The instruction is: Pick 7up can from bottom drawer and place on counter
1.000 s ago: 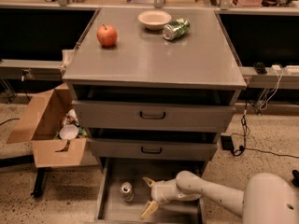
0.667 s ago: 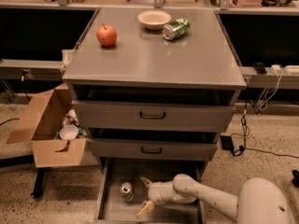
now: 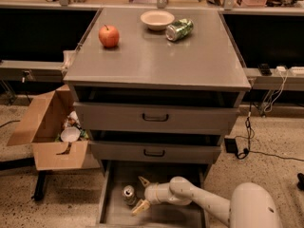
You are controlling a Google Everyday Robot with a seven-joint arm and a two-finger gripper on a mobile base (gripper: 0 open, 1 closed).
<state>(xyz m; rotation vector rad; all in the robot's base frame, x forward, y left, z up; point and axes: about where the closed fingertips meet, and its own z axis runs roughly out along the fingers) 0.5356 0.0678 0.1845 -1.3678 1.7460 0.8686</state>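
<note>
As viewed from in front and above, camera view: grey metal cabinet with three drawers under a broad top.
Counter (image 3: 156,61): flat, grey, slightly shiny; wider than the drawers below.
Items on counter: red apple (image 3: 109,35) at left rear; pale bowl (image 3: 157,19) at rear centre; green can (image 3: 179,29) on its side just right of the bowl.
Top drawer (image 3: 155,118): dark handle at centre, dark gap above the front.
Middle drawer (image 3: 154,152): same pattern, dark handle at centre.
Bottom drawer (image 3: 111,208): pulled out toward the camera, plain grey floor exposed.
7up can (image 3: 128,194): upright on the bottom drawer floor, left of centre, silver top facing up; not on the counter.
Gripper (image 3: 141,194): inside the bottom drawer, low over the floor, entering from the right and pointing left at the 7up can.
Fingers (image 3: 140,206): spread wide, one tip toward the drawer's rear, the other toward its front; nothing pinched; 7up can just left of the gap between the tips, contact not discernible.
Arm (image 3: 209,205): white, rising from the lower right corner into the drawer.
Cardboard box (image 3: 47,132): open, on a black-legged base left of the cabinet, scraps inside.
Cables (image 3: 249,127): on the speckled floor at right of the cabinet.
</note>
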